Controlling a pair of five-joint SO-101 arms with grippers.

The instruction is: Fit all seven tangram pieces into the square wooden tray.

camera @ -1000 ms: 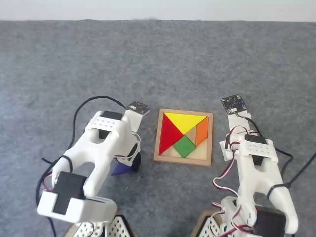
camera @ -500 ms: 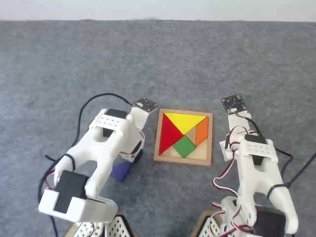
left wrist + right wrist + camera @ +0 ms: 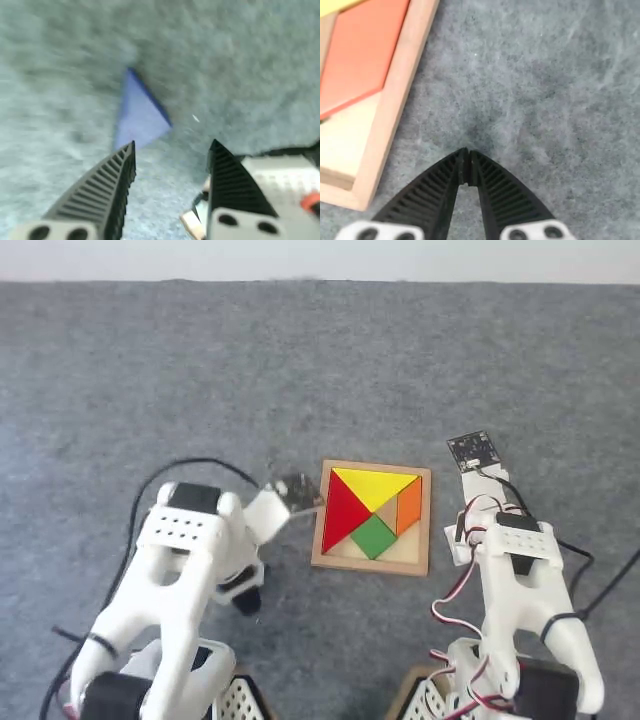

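The square wooden tray (image 3: 323,540) lies on the grey carpet between the two arms. It holds a yellow triangle (image 3: 375,485), a red triangle (image 3: 342,515), a green square (image 3: 373,536) and an orange parallelogram (image 3: 408,508). A blue triangle (image 3: 140,112) lies flat on the carpet just beyond my left gripper (image 3: 173,146), which is open and holds nothing. The left arm (image 3: 185,560) stands left of the tray and covers that piece from above. My right gripper (image 3: 468,154) is shut and empty, over bare carpet beside the tray's rim (image 3: 400,95) and the orange parallelogram (image 3: 365,55).
Bare wood (image 3: 400,552) shows along the tray's near side. The right arm (image 3: 515,560) stands right of the tray. A black cable (image 3: 190,462) loops over the carpet behind the left arm. Grey carpet stretches beyond the tray.
The left arm has drawn back toward its base and swung left. The blue triangle, seen beside it earlier, is now covered by it in the high view. The right arm has not moved.
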